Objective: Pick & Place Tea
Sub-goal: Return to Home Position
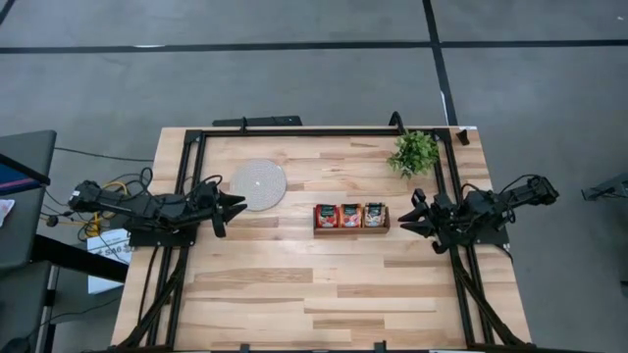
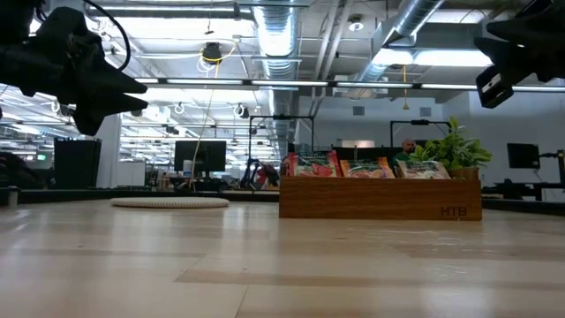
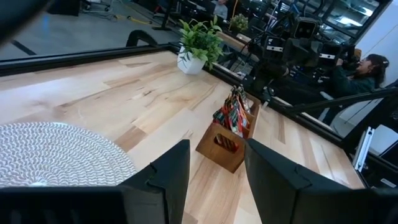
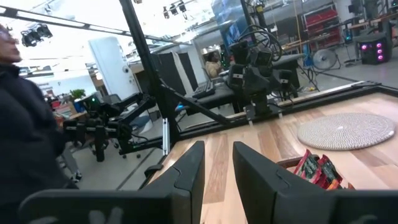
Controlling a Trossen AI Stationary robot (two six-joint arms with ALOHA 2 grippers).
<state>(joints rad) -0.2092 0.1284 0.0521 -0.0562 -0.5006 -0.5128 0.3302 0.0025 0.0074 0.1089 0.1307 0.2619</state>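
The tea (image 1: 350,215) stands packed on edge in the wooden tray (image 1: 351,231), which sits just right of the worktop's centre. Red sachets fill the left and middle compartments and paler ones the right, as far as the overhead view shows. No sachet is seen loose on the worktop (image 1: 294,294), and the round white disc (image 1: 258,184), in the left half and nearer the far edge, carries nothing. On that showing the sorting looks complete, with both arms already withdrawn to a rest pose. The left gripper (image 3: 214,152) hangs above the worktop toward its left edge, just beside the disc. Its two dark fingers are parted with a plain gap between them, and they hold and touch nothing. The right gripper (image 4: 217,149) hovers toward the right edge, near the tray's right end but apart from it, its fingers likewise parted and empty. A small potted plant (image 1: 414,152) stands near the far right corner, well clear of both arms.
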